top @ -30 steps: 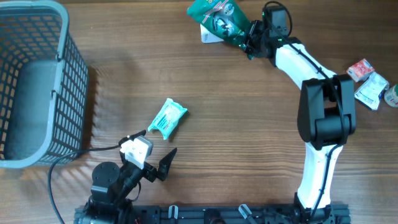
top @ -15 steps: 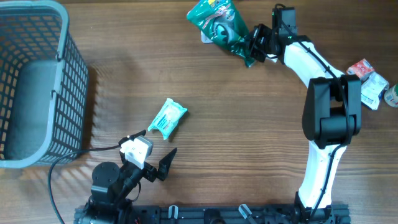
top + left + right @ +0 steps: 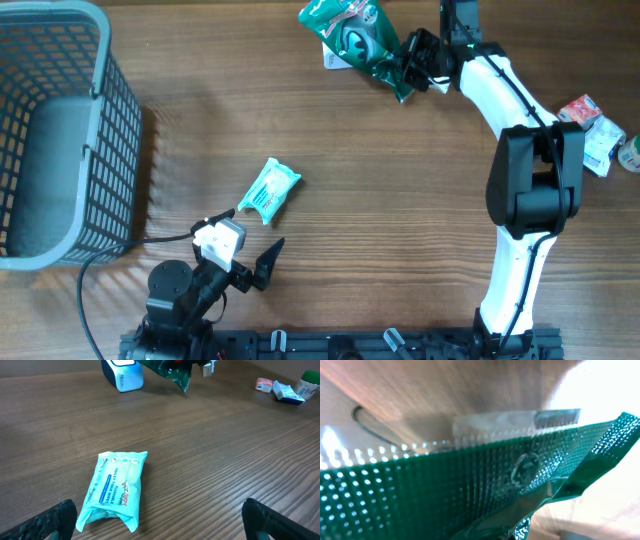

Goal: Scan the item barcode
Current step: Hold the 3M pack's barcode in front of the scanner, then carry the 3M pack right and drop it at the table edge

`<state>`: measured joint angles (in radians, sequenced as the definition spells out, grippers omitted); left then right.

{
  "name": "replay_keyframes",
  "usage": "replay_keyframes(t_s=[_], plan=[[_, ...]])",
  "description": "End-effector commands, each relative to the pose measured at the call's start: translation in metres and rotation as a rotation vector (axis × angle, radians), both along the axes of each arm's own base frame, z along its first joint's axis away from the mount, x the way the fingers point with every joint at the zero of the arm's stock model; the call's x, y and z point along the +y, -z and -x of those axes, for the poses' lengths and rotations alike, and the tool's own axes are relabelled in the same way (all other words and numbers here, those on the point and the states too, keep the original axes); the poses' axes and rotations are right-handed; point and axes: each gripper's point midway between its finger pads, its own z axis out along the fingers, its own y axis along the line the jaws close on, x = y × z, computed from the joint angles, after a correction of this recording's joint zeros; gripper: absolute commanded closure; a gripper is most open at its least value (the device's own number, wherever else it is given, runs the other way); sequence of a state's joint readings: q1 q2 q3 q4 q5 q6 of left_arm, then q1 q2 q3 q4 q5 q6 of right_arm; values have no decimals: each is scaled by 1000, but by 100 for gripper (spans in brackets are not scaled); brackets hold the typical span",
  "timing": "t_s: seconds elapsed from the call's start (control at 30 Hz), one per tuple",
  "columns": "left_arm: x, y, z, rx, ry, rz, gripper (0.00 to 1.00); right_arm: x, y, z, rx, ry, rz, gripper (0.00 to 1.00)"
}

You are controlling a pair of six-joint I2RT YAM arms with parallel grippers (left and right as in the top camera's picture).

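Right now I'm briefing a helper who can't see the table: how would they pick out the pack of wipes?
Start at the grey basket on the table's left side. Just to its right, near the open left gripper, lies the pack of wipes, on its own. It is pale turquoise and flat, unlike the dark green bag in the right gripper at the far edge.

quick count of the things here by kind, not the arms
soft packets: 2 (green foil bag, teal wipes pack)
small boxes: 2 (red-and-white, white-and-blue)
grey mesh basket: 1
white-and-blue barcode scanner: 1
green-capped bottle: 1
total: 7
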<state>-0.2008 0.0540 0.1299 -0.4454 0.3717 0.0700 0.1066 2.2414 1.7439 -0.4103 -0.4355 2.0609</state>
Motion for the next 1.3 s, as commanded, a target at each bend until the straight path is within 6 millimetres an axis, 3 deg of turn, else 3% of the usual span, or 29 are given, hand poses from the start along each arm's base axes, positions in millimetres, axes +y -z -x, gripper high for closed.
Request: replay_keyframes(t_s=[0.0, 0.13, 0.33, 0.5, 0.6, 0.73, 0.8, 0.93, 0.97, 1.03, 1.13, 1.2, 1.23, 1.27], plan=[[1, -1, 0, -4, -3, 0, 0, -12, -1, -15, -41, 67, 70, 95], [1, -1, 0, -4, -3, 0, 0, -8, 16, -24, -56, 59, 61, 95], [1, -1, 0, -4, -3, 0, 0, -11, 39, -16, 9, 62, 74, 95], [1, -1, 0, -4, -3, 0, 0, -20, 28, -10, 1, -16, 16, 96], [1, -1, 0, -4, -3, 0, 0, -41, 12, 5, 28, -39, 34, 96], [1, -1, 0, -4, -3, 0, 0, -92, -34, 37, 63, -11, 123, 96], [1, -1, 0, -4, -3, 0, 0, -136, -57, 68, 141, 95, 209, 96], [1, -1, 0, -4, -3, 0, 0, -206, -80, 129, 299, 268, 347, 95], [1, -1, 0, -4, -3, 0, 0, -230, -81, 151, 367, 322, 391, 96], [1, -1, 0, -4, -3, 0, 0, -263, -78, 178, 452, 369, 450, 95], [1, -1, 0, -4, -3, 0, 0, -304, -69, 203, 524, 377, 506, 95], [1, -1, 0, -4, -3, 0, 0, -347, -54, 223, 577, 380, 551, 95], [1, -1, 0, -4, -3, 0, 0, -359, -51, 227, 585, 367, 576, 95], [1, -1, 0, -4, -3, 0, 0, -381, -46, 233, 582, 311, 640, 86]])
